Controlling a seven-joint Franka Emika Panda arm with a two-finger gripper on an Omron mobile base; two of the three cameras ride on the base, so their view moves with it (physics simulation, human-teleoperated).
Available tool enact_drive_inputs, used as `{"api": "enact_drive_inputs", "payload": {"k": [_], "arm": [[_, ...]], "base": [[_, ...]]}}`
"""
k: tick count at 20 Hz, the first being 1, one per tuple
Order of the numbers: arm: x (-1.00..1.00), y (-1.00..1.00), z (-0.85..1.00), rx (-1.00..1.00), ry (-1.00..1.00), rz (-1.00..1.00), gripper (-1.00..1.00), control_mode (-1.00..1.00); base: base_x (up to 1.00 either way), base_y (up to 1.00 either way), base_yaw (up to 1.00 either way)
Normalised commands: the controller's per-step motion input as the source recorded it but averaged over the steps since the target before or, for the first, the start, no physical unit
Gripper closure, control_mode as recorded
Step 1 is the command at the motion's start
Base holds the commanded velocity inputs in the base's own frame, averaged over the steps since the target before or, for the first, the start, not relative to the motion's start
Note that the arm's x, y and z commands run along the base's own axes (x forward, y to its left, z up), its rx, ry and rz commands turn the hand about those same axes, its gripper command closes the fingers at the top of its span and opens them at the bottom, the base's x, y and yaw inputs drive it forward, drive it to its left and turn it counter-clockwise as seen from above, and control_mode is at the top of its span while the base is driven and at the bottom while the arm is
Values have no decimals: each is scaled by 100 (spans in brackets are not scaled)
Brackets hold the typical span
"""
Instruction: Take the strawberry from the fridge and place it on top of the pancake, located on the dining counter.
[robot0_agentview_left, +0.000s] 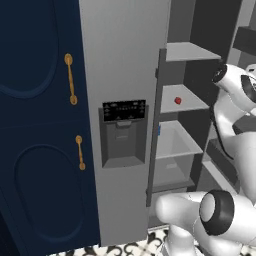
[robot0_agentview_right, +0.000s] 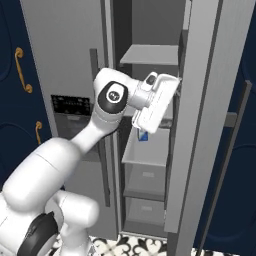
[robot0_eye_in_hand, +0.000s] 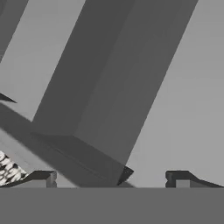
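Observation:
The grey fridge (robot0_agentview_left: 125, 55) has its right door (robot0_agentview_right: 210, 115) swung open, baring grey shelves. The tiny red strawberry (robot0_agentview_left: 177, 100) lies on the middle shelf (robot0_agentview_left: 192, 102). My white hand (robot0_agentview_right: 152, 105) hovers in the opening at about that shelf's height, close to the open door's inner face, and it hides the fruit in the right base view. My gripper (robot0_eye_in_hand: 111, 179) is open; its dark fingertips (robot0_eye_in_hand: 41, 178) stand wide apart with nothing between them, facing slanted grey fridge panels. The pancake and the dining counter are out of view.
Navy cabinets with gold handles (robot0_agentview_left: 70, 80) flank the fridge on the left. A pale drawer bin (robot0_agentview_left: 177, 142) sits below the strawberry's shelf, with a small blue item (robot0_agentview_right: 143, 136) toward its back. Patterned floor tiles (robot0_agentview_left: 130, 248) lie below.

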Motion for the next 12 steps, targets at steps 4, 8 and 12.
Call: {"api": "enact_drive_inputs", "payload": {"k": [4, 8, 12], "arm": [[-18, 100, 32, 0, -11, 2, -100, -100], [-14, 100, -43, 38, -9, 4, -100, -100], [-15, 100, -75, 82, -2, 0, -100, -100]], "base": [[0, 0, 0], [0, 0, 0], [0, 0, 0]]}}
